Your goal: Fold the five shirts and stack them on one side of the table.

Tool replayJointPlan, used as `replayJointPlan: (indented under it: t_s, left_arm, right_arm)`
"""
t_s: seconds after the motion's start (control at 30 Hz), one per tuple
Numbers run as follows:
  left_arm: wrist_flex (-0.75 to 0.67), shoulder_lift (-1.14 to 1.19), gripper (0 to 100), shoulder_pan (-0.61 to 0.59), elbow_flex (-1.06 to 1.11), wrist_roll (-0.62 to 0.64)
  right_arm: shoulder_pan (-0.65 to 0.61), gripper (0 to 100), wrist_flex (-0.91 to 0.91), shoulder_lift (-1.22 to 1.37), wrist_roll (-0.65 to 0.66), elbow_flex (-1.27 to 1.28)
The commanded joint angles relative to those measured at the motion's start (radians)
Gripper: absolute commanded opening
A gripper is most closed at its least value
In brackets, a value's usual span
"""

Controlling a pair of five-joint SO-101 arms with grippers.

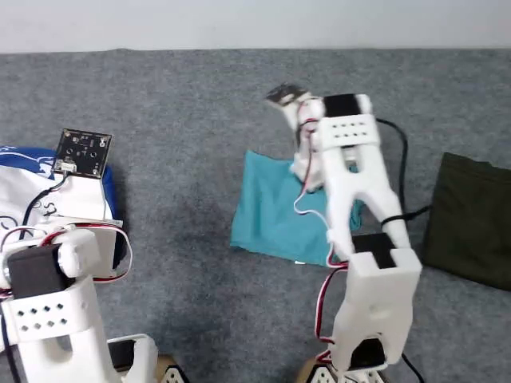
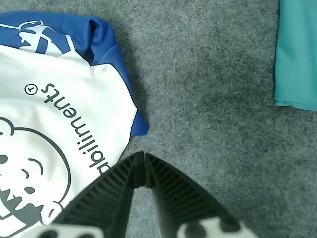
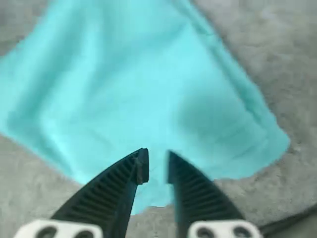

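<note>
1. Left arm (image 1: 49, 319): stands in the lower left of the high view. Its camera board (image 1: 84, 152) sits above the right edge of the white-and-blue shirt (image 1: 32, 195).

2. Left gripper (image 2: 144, 163): the claw is fully closed, the two ribbed fingers meeting tip to tip with nothing between them. In the left wrist view the tips are over the grey table (image 1: 176, 112) cover, just beside the hem of the white-and-blue shirt.

3. White-and-blue shirt: lies at the left edge of the high view, printed white front up, with a blue sleeve at its upper side.

4. Right arm (image 1: 375, 287): rises from the bottom centre-right of the high view and extends up over the teal shirt (image 1: 267, 215).

5. Teal shirt: lies in the centre of the high view, flat in a rough quadrilateral, its right part covered by the right arm. It is well apart from the white-and-blue shirt.

6. Right gripper (image 3: 156, 166): the claw is set narrow, with a slim gap between the fingertips. Teal cloth shows through the gap. Whether the tips touch the cloth cannot be determined.

7. Dark shirt (image 1: 471, 219): lies folded at the right edge of the high view, near the teal shirt but not touching it.
</note>
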Motion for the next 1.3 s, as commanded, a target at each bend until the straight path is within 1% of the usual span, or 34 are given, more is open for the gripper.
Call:
replayJointPlan:
  t_s: [0.0, 0.2, 0.43, 0.73, 0.9, 1.17, 1.27]
  left_arm:
    - [0.011, -0.012, 1, -0.002, -0.002, -0.012]
    - [0.011, -0.011, 1, -0.002, -0.001, -0.012]
    - [0.011, -0.009, 1, -0.002, -0.001, -0.012]
    - [0.011, 0.048, 1, 0.003, -0.008, -0.012]
    - [0.011, 0.052, 1, 0.003, -0.008, -0.012]
    - [0.011, 0.054, 1, 0.003, -0.008, -0.012]
    - [0.011, 0.054, 1, 0.003, -0.008, -0.012]
  right_arm:
    - [0.044, 16.9, -0.064, -0.021, -0.092, -0.055]
    - [0.062, 16.9, -0.122, 0.005, -0.101, -0.055]
    - [0.117, 16.9, -0.185, 0.013, -0.101, -0.055]
    - [0.116, 16.8, -0.211, 0.056, -0.103, -0.054]
    - [0.116, 10.9, -0.205, 0.102, -0.103, -0.054]
    - [0.117, 9.1, -0.213, 0.156, -0.098, -0.055]
    - [0.124, 0.3, -0.206, 0.148, -0.097, -0.055]
